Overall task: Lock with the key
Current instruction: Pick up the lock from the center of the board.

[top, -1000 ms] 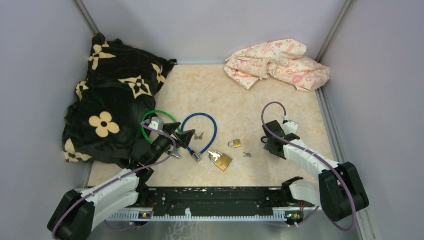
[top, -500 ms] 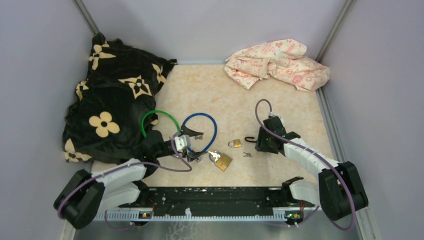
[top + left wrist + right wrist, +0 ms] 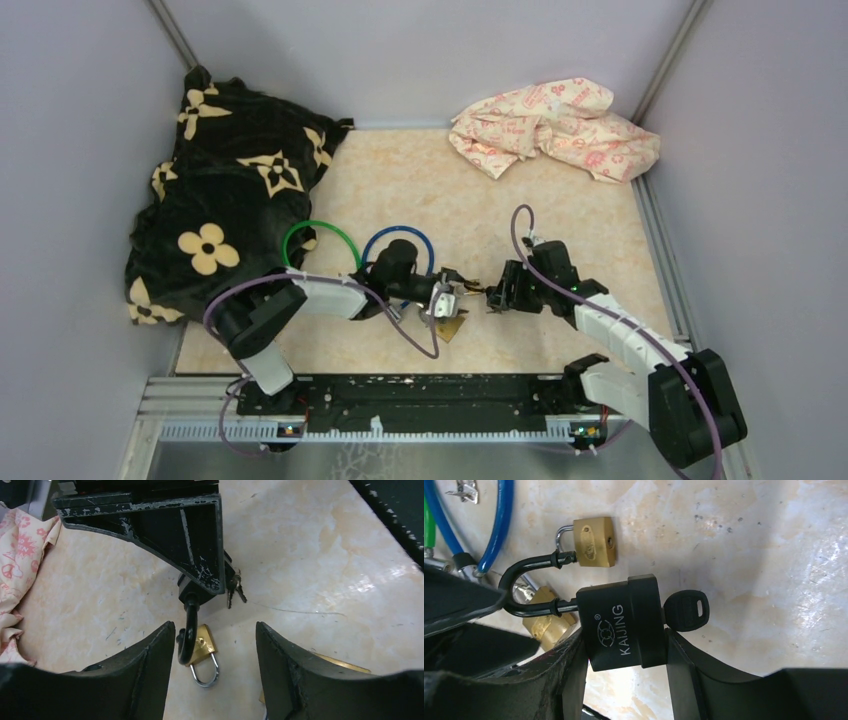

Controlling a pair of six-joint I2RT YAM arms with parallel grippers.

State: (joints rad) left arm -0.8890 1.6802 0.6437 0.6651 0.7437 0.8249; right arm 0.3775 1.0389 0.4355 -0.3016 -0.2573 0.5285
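Black padlock (image 3: 624, 622) crosswise in tight right gripper (image 3: 624, 636), shackle (image 3: 544, 560) toward closing left gripper (image 3: 214, 630), key (image 3: 684, 609) at opposite end

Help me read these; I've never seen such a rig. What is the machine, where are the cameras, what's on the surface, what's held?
A left arm and a right arm stand bolted at the near edge of a table. One picture looks down from above; the others come from wrist cameras. The right tool grips a black padlock with its key in, shackle open. The left tool is open, facing that padlock, holding nothing. Lying there: a small brass padlock, a larger brass padlock, a blue cable lock, a green cable lock, a black flowered cloth and a pink-printed cloth.
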